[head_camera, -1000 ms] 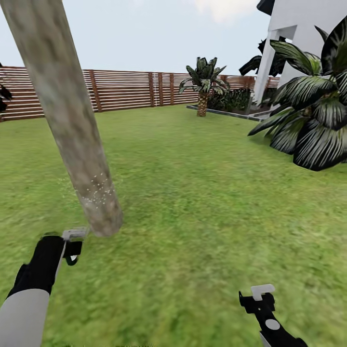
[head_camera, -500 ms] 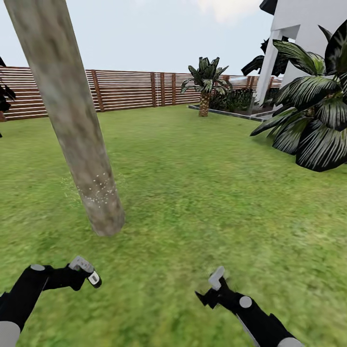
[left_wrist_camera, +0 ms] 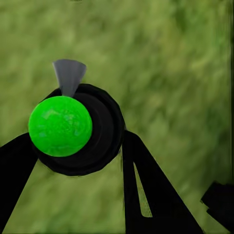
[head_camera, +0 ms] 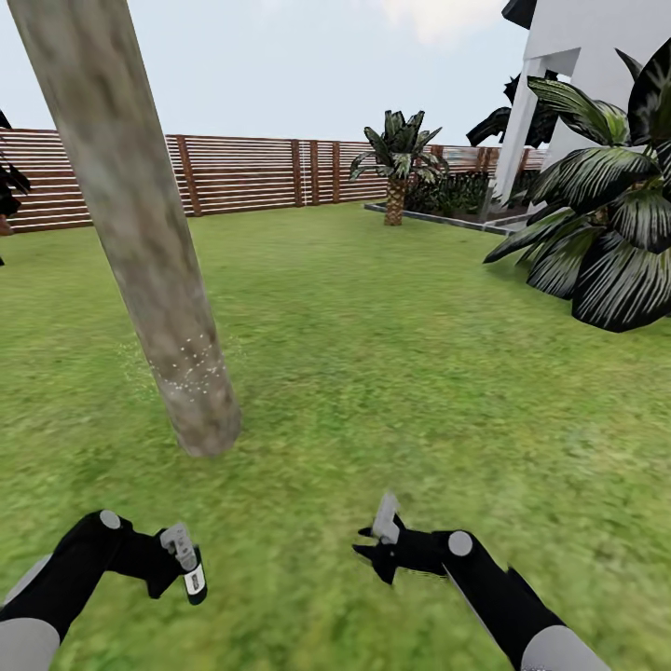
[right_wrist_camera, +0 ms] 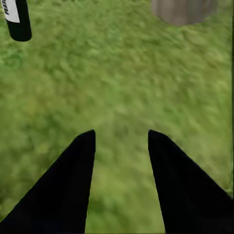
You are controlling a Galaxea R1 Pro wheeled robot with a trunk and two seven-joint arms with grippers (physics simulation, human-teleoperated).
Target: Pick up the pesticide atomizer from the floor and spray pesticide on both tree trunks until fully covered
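Open lawn (head_camera: 391, 373) runs to the fence (head_camera: 242, 172), with the trunk (head_camera: 140, 233) ahead-left and palm fronds (head_camera: 606, 242) crowding the right. The left gripper (head_camera: 177, 564) is clamped on the atomizer (left_wrist_camera: 73, 126), low and well short of the trunk; the right gripper (right_wrist_camera: 121, 141) hangs with fingers apart over grass.

Short palm (head_camera: 398, 160) by far planter bed; big palm fronds (head_camera: 606, 224) right; white building (head_camera: 578, 65) behind.
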